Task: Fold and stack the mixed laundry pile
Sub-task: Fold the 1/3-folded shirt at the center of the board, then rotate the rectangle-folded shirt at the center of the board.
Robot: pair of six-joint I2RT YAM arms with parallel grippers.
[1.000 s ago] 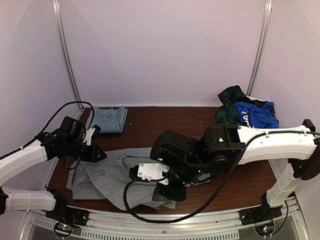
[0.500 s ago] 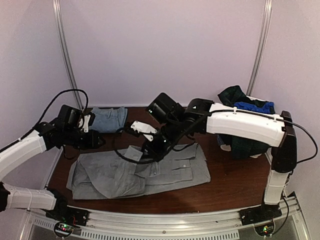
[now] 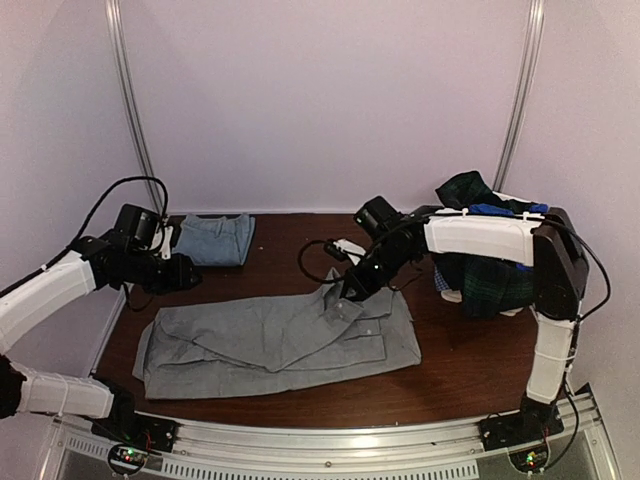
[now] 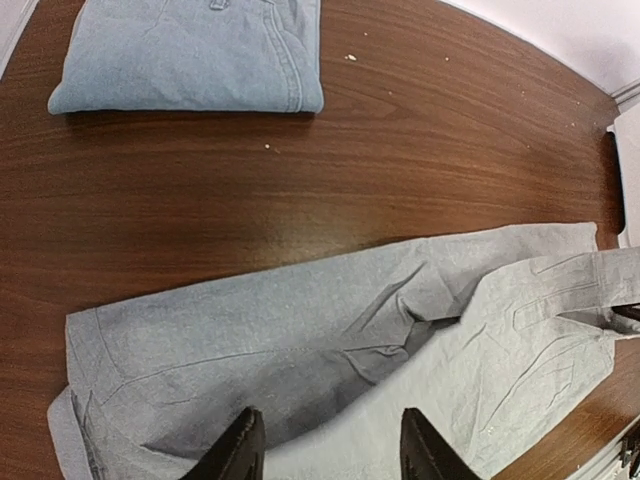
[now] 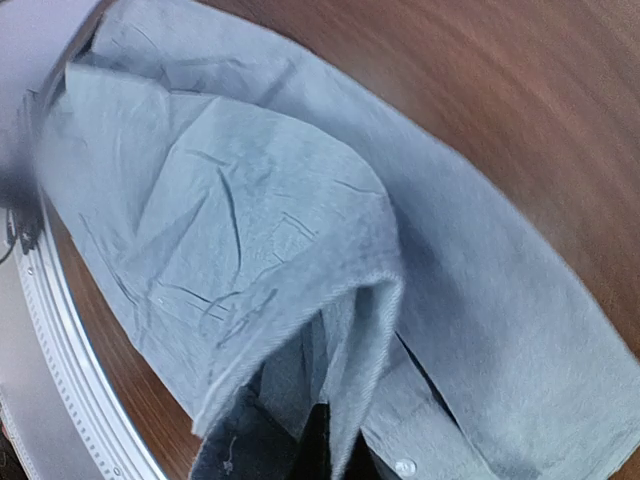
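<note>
Grey shirt [image 3: 280, 340] lies on desk [image 3: 300, 240]; right end effector [image 3: 350, 288] pinches its raised edge; left end effector [image 4: 330, 420] stands parted, empty.

One wooden table [image 3: 300, 235] carries three lots of clothing: one grey shirt [image 3: 280, 340] spread near the middle, one folded blue garment [image 3: 215, 238] at the far left, and one mixed laundry pile [image 3: 490, 285] at the far right. Two white arms, the left arm [image 3: 50, 295] and the right arm [image 3: 480, 238], each end in one gripper: left gripper [image 3: 185, 272], right gripper [image 3: 350, 285]. Two metal rails, a left rail [image 3: 128, 110] and a right rail [image 3: 520, 90], stand against the far wall.
</note>
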